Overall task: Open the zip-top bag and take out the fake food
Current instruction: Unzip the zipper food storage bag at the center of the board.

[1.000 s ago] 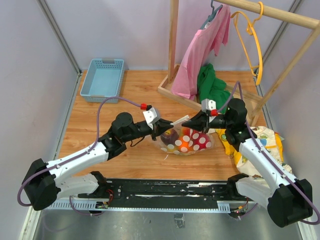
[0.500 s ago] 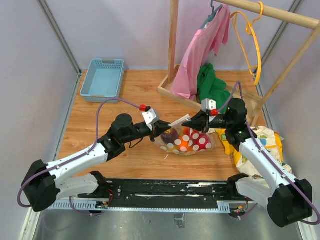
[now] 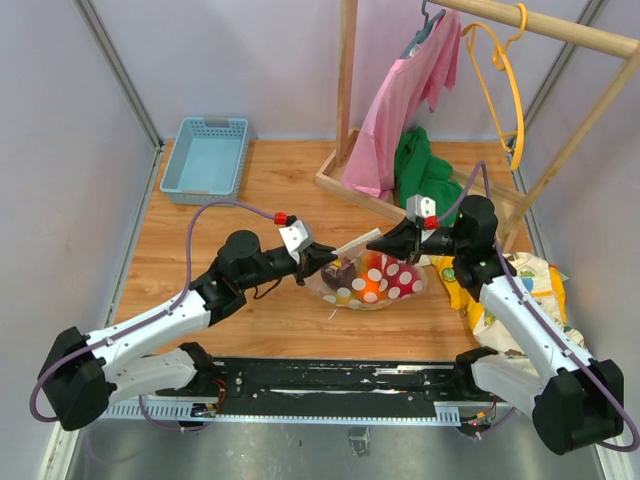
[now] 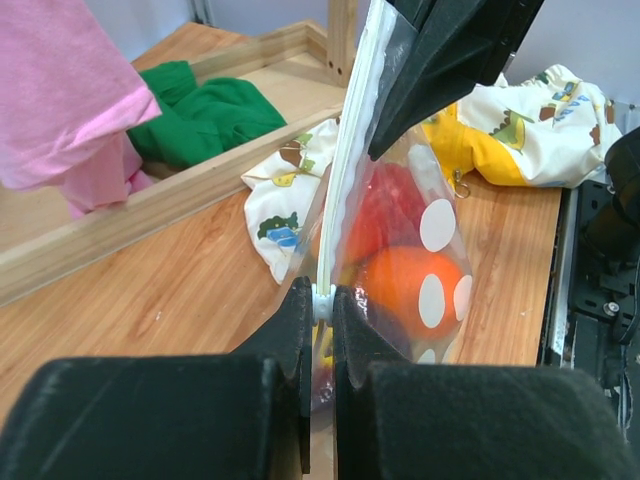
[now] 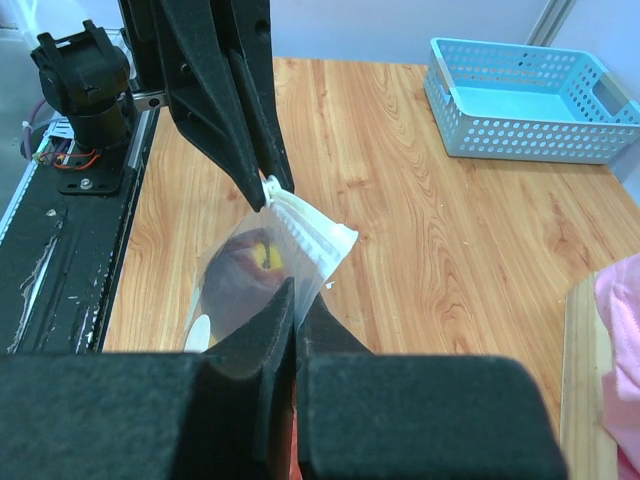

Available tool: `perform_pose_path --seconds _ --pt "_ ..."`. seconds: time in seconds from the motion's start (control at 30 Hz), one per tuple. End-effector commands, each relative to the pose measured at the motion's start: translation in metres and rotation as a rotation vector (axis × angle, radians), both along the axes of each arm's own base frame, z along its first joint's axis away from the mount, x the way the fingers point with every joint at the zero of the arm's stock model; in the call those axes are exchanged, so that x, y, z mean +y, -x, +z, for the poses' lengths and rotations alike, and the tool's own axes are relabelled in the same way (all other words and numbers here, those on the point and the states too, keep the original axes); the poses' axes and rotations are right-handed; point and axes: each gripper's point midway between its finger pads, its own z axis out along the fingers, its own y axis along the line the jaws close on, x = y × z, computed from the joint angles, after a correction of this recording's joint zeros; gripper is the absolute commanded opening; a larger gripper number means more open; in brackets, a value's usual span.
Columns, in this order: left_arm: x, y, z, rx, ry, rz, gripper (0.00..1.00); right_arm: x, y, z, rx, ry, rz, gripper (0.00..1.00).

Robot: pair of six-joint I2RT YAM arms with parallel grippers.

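The left gripper (image 4: 321,300) is closed, pinching the near end of the white zip strip (image 4: 345,170) on the bag (image 4: 440,225). The right gripper (image 5: 297,300) is closed, clamping the bag's upper edge at the opposite end of the strip. The bag is stretched between both grippers and hangs below them. The fake food (image 4: 400,290), red and orange pieces, sits inside the bag just beyond the left fingertips.
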Motion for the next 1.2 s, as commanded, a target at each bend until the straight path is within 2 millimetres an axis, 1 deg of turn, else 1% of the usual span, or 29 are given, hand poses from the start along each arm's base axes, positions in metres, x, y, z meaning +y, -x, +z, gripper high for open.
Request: perform_pose_path --seconds 0.0,0.27,0.37,0.47,0.5,0.53,0.57,0.67,0.73,0.8,0.83,0.87,1.0,1.17 --pt "0.014 -0.005 -0.012 0.004 -0.047 0.048 0.00 -0.007 -0.008 0.030 -0.112 -0.025 -0.021 0.01" --pt "0.020 -0.004 -0.020 0.015 -0.074 0.060 0.00 -0.010 -0.009 0.033 -0.127 -0.023 -0.026 0.01" --pt "0.019 -0.003 -0.018 0.013 -0.071 0.056 0.00 -0.010 -0.007 0.031 -0.130 -0.015 -0.015 0.01" --pt "0.016 -0.003 -0.012 0.012 -0.059 0.042 0.00 -0.010 -0.001 0.022 -0.135 0.013 0.021 0.01" --pt "0.015 -0.003 -0.010 0.015 -0.056 0.039 0.00 -0.010 0.002 0.018 -0.139 0.024 0.038 0.03" --pt "0.013 -0.004 -0.009 0.021 -0.057 0.033 0.00 -0.011 0.005 0.014 -0.151 0.038 0.057 0.11" --pt "0.010 -0.004 -0.007 0.028 -0.060 0.025 0.00 -0.012 0.008 0.008 -0.154 0.059 0.066 0.23" --pt "0.001 -0.006 -0.007 0.060 -0.087 -0.007 0.00 -0.017 0.014 -0.001 -0.181 0.111 0.086 0.56" --pt "-0.004 -0.008 -0.002 0.068 -0.096 -0.022 0.00 -0.018 0.015 -0.001 -0.195 0.128 0.088 0.78" --pt "-0.008 -0.010 0.001 0.071 -0.103 -0.032 0.00 -0.019 0.014 0.007 -0.218 0.135 0.082 0.91" --pt "-0.010 -0.011 0.004 0.070 -0.101 -0.037 0.00 -0.020 0.014 0.009 -0.218 0.139 0.078 0.96" --pt "-0.012 -0.011 0.008 0.065 -0.098 -0.043 0.00 -0.020 0.013 0.015 -0.229 0.140 0.073 0.99" --pt "-0.018 -0.012 0.022 0.057 -0.081 -0.067 0.00 -0.022 0.008 0.030 -0.249 0.164 0.053 0.98" --pt "-0.025 -0.012 0.032 0.055 -0.073 -0.096 0.00 -0.022 0.009 0.037 -0.204 0.177 0.063 0.98"
